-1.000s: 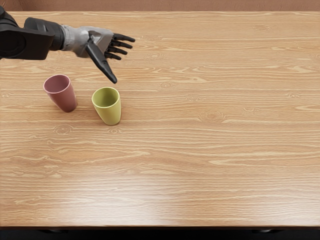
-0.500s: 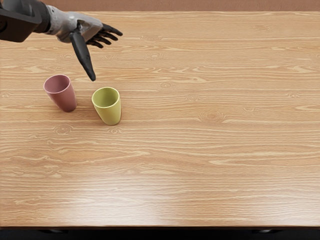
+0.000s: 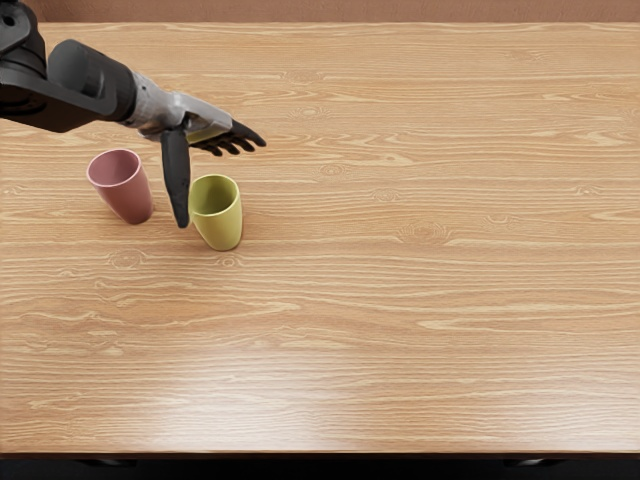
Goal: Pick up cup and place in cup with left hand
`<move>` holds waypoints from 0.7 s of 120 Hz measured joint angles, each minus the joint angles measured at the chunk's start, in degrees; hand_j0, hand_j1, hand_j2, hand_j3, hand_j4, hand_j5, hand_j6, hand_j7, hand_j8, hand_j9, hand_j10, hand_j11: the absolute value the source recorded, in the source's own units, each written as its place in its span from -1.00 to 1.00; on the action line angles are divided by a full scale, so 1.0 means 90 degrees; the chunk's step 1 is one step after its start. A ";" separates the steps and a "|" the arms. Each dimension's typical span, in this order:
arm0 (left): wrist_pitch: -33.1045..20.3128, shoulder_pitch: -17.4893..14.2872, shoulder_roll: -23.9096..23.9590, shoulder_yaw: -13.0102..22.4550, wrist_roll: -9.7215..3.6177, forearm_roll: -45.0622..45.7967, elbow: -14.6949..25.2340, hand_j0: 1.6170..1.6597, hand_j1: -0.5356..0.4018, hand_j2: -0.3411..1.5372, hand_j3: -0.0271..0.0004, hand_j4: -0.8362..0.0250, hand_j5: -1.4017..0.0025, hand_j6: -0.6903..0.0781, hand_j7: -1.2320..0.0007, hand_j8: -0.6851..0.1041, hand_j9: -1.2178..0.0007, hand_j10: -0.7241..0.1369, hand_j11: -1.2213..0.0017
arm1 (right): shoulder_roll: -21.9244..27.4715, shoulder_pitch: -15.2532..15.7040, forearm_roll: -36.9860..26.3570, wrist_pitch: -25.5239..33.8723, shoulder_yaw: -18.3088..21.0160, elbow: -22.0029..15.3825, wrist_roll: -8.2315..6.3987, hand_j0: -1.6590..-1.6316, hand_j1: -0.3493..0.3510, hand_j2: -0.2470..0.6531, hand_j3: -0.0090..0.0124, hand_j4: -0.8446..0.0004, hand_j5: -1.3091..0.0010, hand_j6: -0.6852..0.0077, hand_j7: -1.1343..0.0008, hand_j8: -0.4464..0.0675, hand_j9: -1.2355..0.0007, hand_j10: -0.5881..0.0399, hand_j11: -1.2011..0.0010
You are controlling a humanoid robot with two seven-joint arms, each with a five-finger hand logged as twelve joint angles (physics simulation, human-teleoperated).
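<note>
My left hand is open, thumb wide apart, with nothing in it. The green cup stands at 5 o'clock from it, with my thumb by its 9 o'clock side; I can't tell if they touch. The pink cup stands at 7 o'clock on the tabletop. I think green is my grab: go down slow, fingers around its 2 o'clock side, then squeeze softly so it won't tip.

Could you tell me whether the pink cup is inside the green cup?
No, the pink cup and green cup stand apart on the table.
</note>
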State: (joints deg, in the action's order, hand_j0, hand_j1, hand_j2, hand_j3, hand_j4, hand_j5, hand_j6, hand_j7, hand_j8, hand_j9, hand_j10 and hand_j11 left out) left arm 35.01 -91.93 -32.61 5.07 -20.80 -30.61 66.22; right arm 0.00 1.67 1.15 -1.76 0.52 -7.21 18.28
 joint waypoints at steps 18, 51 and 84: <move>-0.0122 -0.0023 -0.0010 0.0174 0.0000 -0.0258 0.0317 0.92 0.84 -0.63 0.97 0.90 0.96 0.74 0.96 0.69 0.96 0.64 0.96 | 0.0000 0.0000 0.0000 0.0000 0.0000 0.0000 0.0000 -0.93 -1.00 -0.45 -0.16 1.00 1.00 0.98 1.00 0.74 1.00 0.87 1.00; -0.1061 0.0034 0.0043 0.0228 0.0032 -0.1031 0.0544 0.92 0.84 -0.63 0.97 0.89 0.96 0.74 0.96 0.68 0.96 0.64 0.96 | 0.0000 0.0000 0.0002 0.0001 0.0000 0.0000 0.0000 -0.93 -1.00 -0.45 -0.16 1.00 1.00 0.98 1.00 0.74 1.00 0.87 1.00; -0.1615 0.0302 0.0083 0.0244 0.0044 -0.1638 0.0715 0.92 0.84 -0.63 0.97 0.89 0.96 0.74 0.96 0.68 0.96 0.63 0.96 | 0.0000 0.0000 0.0003 0.0000 0.0000 0.0000 0.0000 -0.93 -1.00 -0.45 -0.16 1.00 1.00 0.98 1.00 0.74 1.00 0.87 1.00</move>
State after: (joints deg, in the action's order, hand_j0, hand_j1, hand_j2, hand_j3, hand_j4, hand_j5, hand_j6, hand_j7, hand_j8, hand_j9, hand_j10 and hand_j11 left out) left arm 20.47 -89.21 -31.86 7.27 -20.40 -45.36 72.65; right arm 0.00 1.67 1.17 -1.76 0.52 -7.21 18.28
